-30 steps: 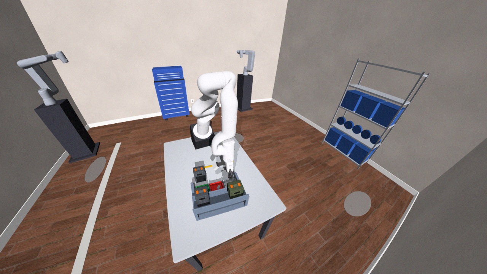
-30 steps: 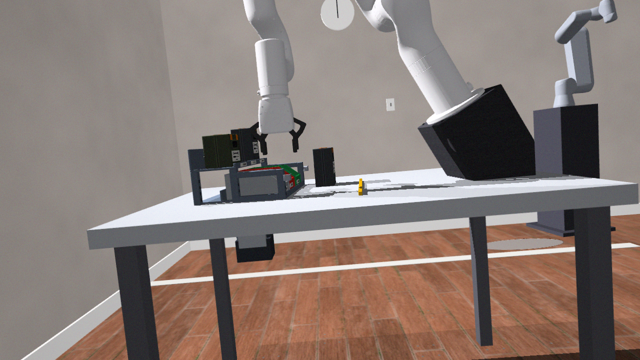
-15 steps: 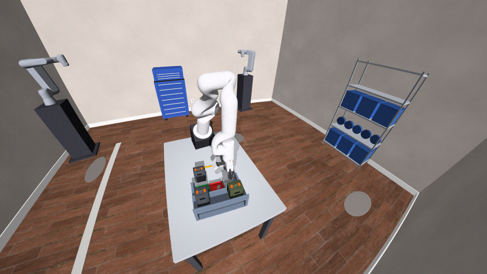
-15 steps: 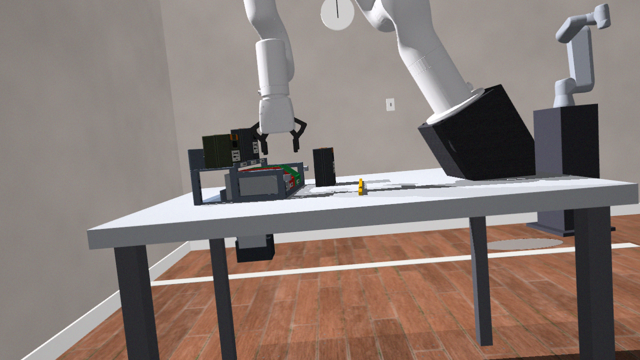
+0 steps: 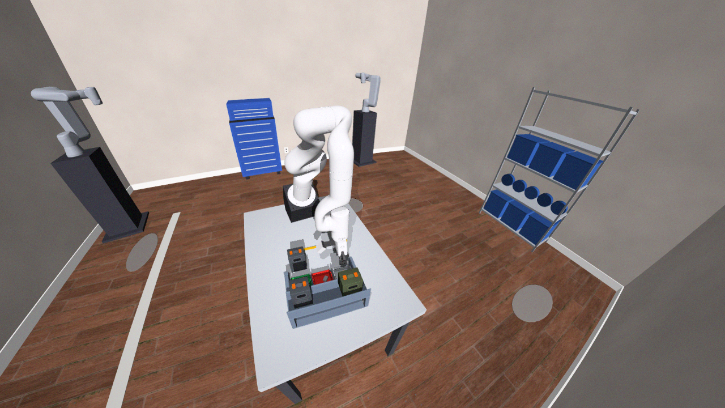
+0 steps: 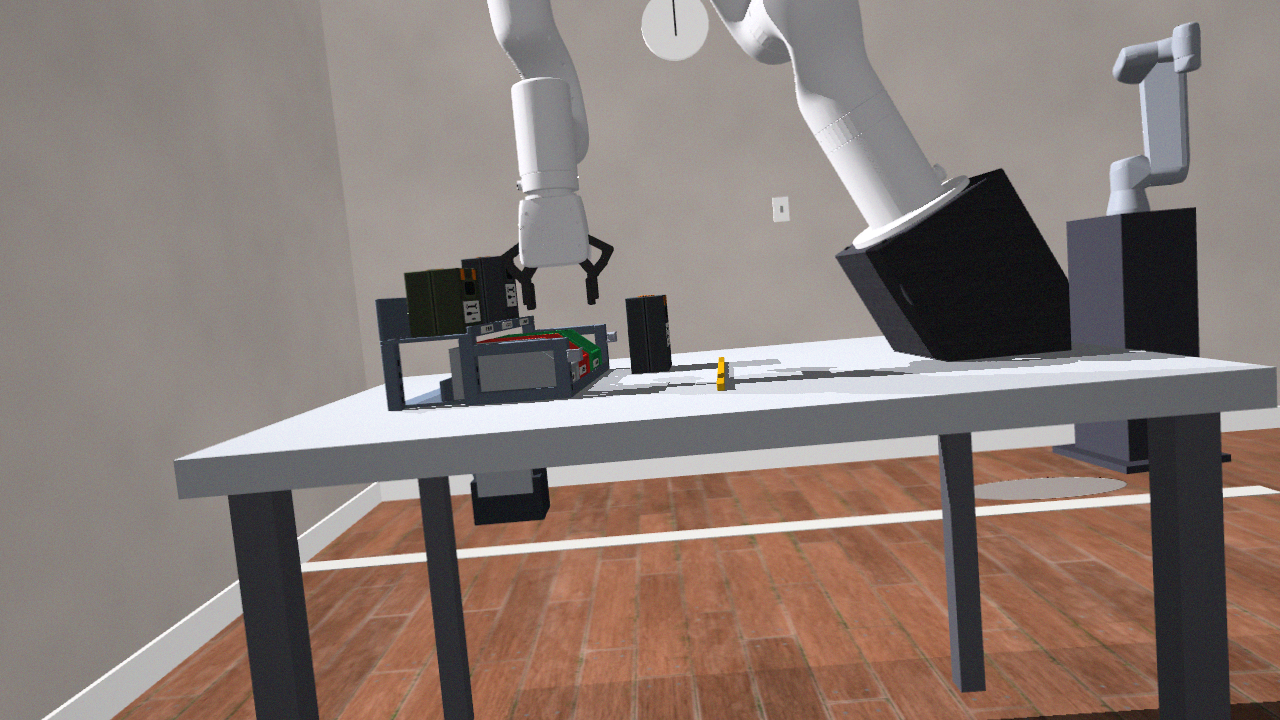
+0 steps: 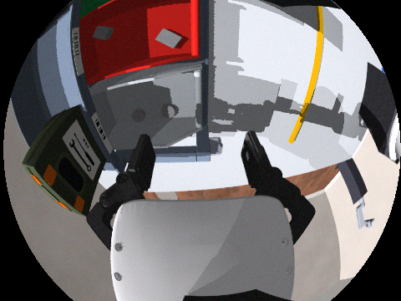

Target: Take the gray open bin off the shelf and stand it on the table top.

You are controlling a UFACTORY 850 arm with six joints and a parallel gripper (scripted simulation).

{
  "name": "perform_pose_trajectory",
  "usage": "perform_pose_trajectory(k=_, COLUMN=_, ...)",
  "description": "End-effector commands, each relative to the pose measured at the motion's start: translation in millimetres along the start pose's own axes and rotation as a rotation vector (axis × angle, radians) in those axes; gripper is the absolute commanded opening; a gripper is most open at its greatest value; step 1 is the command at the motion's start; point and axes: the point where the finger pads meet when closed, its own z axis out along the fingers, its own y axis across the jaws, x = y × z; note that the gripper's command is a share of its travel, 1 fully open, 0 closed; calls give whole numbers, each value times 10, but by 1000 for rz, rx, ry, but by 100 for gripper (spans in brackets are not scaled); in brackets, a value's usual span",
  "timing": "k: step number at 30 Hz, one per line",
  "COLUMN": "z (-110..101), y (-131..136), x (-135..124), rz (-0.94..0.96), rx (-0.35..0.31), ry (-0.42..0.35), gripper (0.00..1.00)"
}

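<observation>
The gray open bin [image 5: 338, 271] [image 6: 517, 371] [image 7: 154, 127] is seated in the shelf [image 5: 329, 308] [image 6: 564, 380] [image 7: 203, 104], beside the red bin [image 5: 318, 279] [image 6: 582, 367] [image 7: 121, 54]. Its walls look stiff and probably slick; a light load is suggested by the two small round parts [image 7: 170, 110]. It is best gripped squarely at the front wall and kept level. Above, the pincer [image 5: 343, 263] [image 6: 561, 304] [image 7: 197, 143] is spread wide, with nothing held.
</observation>
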Motion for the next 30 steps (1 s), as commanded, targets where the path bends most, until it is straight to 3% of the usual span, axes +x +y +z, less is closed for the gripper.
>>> perform_pose_trajectory(k=1, z=57, y=-4, x=-1, rz=0, rx=1, ry=0, gripper=100)
perform_pose_trajectory(k=5, z=296, y=5, x=2, rz=0, rx=1, ry=0, gripper=100)
perform_pose_trajectory(k=17, z=296, y=5, x=2, rz=0, rx=1, ry=0, gripper=100)
perform_pose_trajectory(k=22, z=744, y=22, x=8, rz=0, rx=1, ry=0, gripper=100)
perform_pose_trajectory(k=30, z=744, y=22, x=8, rz=0, rx=1, ry=0, gripper=100)
